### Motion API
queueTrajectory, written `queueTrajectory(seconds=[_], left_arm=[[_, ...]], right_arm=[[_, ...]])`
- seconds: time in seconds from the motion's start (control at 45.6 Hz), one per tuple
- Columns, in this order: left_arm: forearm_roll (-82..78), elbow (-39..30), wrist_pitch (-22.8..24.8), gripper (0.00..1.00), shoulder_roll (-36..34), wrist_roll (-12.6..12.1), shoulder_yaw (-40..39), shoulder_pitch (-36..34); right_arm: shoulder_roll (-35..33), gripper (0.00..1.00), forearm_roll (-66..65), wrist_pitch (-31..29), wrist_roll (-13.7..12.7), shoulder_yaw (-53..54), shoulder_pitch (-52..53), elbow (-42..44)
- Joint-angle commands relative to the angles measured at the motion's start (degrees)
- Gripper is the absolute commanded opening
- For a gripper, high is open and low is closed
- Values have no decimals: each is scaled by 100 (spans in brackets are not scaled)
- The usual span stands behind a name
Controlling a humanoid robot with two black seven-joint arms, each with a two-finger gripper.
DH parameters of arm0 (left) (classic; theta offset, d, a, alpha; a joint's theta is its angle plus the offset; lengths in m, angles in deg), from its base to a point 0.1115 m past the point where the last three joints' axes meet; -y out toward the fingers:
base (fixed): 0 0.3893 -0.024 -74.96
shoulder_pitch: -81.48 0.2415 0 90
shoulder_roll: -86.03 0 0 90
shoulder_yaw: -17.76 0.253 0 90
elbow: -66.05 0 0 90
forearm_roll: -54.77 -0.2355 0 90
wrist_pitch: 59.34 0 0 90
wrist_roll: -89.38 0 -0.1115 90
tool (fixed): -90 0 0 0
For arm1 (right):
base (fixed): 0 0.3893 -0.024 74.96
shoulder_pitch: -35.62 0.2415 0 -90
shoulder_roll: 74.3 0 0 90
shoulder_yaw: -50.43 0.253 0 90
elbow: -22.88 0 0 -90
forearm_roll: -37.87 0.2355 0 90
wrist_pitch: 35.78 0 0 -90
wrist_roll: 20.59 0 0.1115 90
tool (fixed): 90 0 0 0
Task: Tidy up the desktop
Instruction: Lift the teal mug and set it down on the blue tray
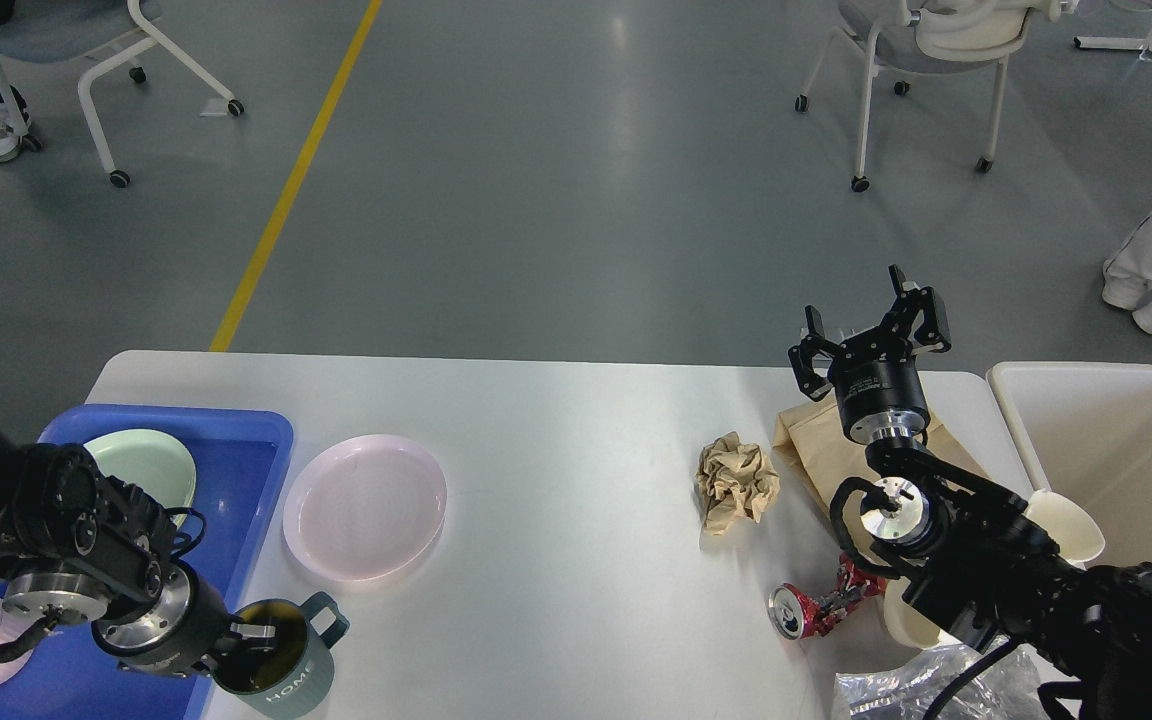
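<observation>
The desktop [576, 440] is a wide pale tabletop with rounded corners, filling the near half of the view, and beyond it lies a grey floor [556, 200] with a yellow line [286, 190] running away at the left and wheeled chairs [916, 60] at the far corners. On its left end sits a blue tray [246, 480] holding a pale green plate [151, 465], and just right of the tray lies a pink plate [366, 505]. Toward the right lie a crumpled wad of brown paper [734, 482], a brown paper bag [816, 455], a crushed red can [811, 608], a white cup [1066, 525] and some clear plastic wrap [926, 685], with a cream bin [1116, 460] standing past the right edge. The left gripper [256, 642] is low at the near left corner with its fingers closed on the rim of a dark green mug [291, 660], one finger inside the mug; the mug is at the tray's near right corner, and I cannot tell whether it rests on the desktop. The right gripper [871, 335] is raised above the far right part of the desktop, over the paper bag, its fingers spread wide and holding nothing.
</observation>
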Motion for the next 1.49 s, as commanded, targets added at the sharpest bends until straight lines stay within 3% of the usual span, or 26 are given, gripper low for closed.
queueTrajectory(seconds=[0.0, 0.11, 0.307, 0.351, 0.372, 0.548, 0.701, 0.789, 0.986, 1.293, 1.468], left_arm=[[-87, 1, 688, 0, -282, -56, 96, -816], [-262, 10, 1636, 0, -546, -82, 386, -1940], [-834, 335, 3947, 0, -1126, -91, 519, -4059], [-887, 641, 4683, 0, -1223, -91, 519, -4593], [-887, 747, 4792, 0, -1258, -91, 519, -4736], [-931, 1275, 4792, 0, -1417, -82, 589, -5370], [-1054, 1276, 4792, 0, -1487, -82, 703, -5379], [-1080, 1267, 4792, 0, -1627, -82, 800, -5204], [-1098, 1276, 4759, 0, -2075, -83, 975, -4089], [-1098, 1355, 2773, 0, -2822, -12, 1011, -1786], [-1080, 1557, 2105, 0, -3095, 76, 774, -731]], right_arm=[[0, 100, 0, 0, 2, 0, 0, 0], [0, 100, 0, 0, 2, 0, 0, 0], [0, 100, 0, 0, 2, 0, 0, 0], [0, 100, 0, 0, 2, 0, 0, 9], [0, 100, 0, 0, -7, 0, 0, 9], [0, 100, 0, 0, 2, 0, 0, 9], [0, 100, 0, 0, 2, 0, 0, 9], [0, 100, 0, 0, 2, 0, 0, 9], [0, 100, 0, 0, 2, 0, 0, 0], [0, 100, 0, 0, -7, 0, 0, 9], [0, 100, 0, 0, 2, 0, 0, 0]])
